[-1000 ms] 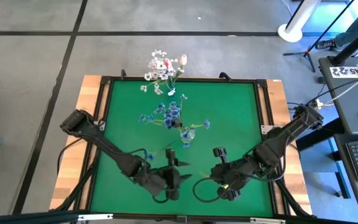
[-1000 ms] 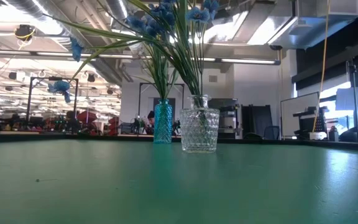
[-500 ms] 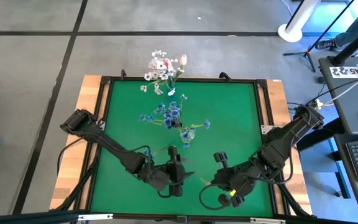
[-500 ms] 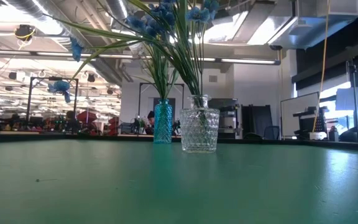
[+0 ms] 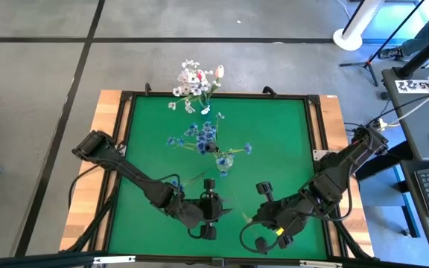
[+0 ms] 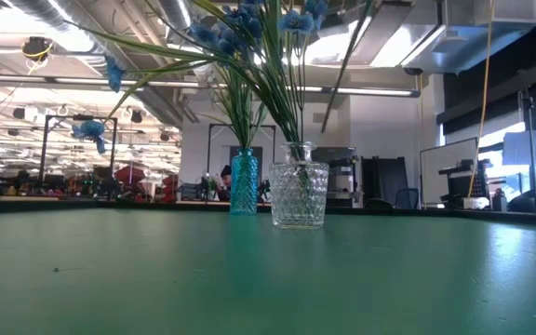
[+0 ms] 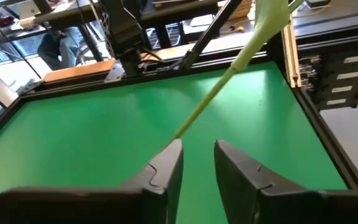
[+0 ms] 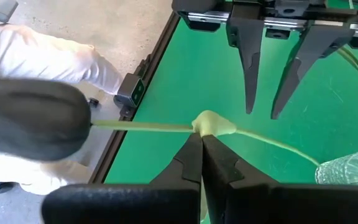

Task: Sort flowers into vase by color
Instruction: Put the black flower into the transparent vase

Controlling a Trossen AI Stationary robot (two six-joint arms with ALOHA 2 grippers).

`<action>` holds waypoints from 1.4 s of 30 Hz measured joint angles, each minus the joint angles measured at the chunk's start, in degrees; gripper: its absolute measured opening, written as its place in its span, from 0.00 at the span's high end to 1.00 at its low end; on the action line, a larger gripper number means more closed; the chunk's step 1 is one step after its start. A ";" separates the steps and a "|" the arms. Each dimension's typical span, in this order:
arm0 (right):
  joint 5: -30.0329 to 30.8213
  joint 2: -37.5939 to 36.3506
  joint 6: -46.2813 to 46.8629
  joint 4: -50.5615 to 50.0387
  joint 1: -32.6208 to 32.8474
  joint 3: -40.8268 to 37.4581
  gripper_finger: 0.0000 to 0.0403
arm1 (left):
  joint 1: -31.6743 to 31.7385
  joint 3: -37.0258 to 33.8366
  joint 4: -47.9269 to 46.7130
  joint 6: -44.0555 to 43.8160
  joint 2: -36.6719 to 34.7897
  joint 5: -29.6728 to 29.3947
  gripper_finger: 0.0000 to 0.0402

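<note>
- Since a second ago we see the left gripper (image 5: 209,211) drawn in beside the stem and its fingers narrowed, while the right gripper (image 5: 248,220) has shifted slightly toward the near edge; the vases have not moved.
- The green table (image 5: 274,141) fills the middle of the high view, framed by a dark rail with wooden boards at each side.
- Both dark arms reach in from the left and right sides and meet over the near middle of the mat, well apart from the vases.
- A clear cut-glass vase (image 6: 299,194) stands near the centre holding the blue flowers (image 5: 203,138); a slim teal vase (image 6: 243,182) stands behind it at the far edge, and above that edge we see the white flowers (image 5: 192,82) with a pink bud.
- Nothing stands between the grippers and the clear vase; its spreading blue sprays hang over the mat on the left arm's side.
- The right gripper is clenched on a thin green stem (image 8: 148,127), pinching it at a pale knot, so the stem runs crosswise out both sides of the fingertips.
- A large dark bud (image 8: 33,118) sits at one end of that stem, blurred and close to the right wrist camera.
- The left gripper's fingers (image 7: 166,163) stand a narrow gap apart, with the stem just in front of their tips; we cannot tell whether they touch it.
</note>
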 joint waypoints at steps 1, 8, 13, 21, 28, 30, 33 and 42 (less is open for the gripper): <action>0.00 0.00 -0.01 0.02 0.00 0.00 1.00 | 0.00 0.00 0.16 0.00 0.00 0.01 0.79; 0.00 0.00 -0.01 0.02 0.00 0.00 1.00 | 0.53 -0.02 0.33 -0.78 0.00 -0.45 0.69; 0.00 0.00 -0.29 1.19 0.00 0.00 1.00 | 1.45 -0.02 0.86 -1.85 0.00 -0.16 0.55; -0.02 0.00 -1.39 2.19 -0.04 0.00 1.00 | 2.27 -0.07 3.26 -1.86 0.00 4.04 0.48; -0.02 -0.02 -1.41 2.43 -0.04 0.00 1.00 | 2.27 -0.07 4.04 -1.65 0.00 4.32 0.56; -0.02 -0.01 -1.41 2.43 -0.04 0.00 1.00 | 2.27 -0.09 4.16 -1.64 0.03 4.68 0.57; -0.02 -0.02 -1.43 2.47 -0.04 -0.02 1.00 | 2.26 -0.09 7.34 -0.52 1.55 4.89 0.57; -0.02 -0.02 -1.48 2.49 -0.04 -0.04 1.00 | 1.54 -0.13 12.58 1.18 6.81 0.95 0.65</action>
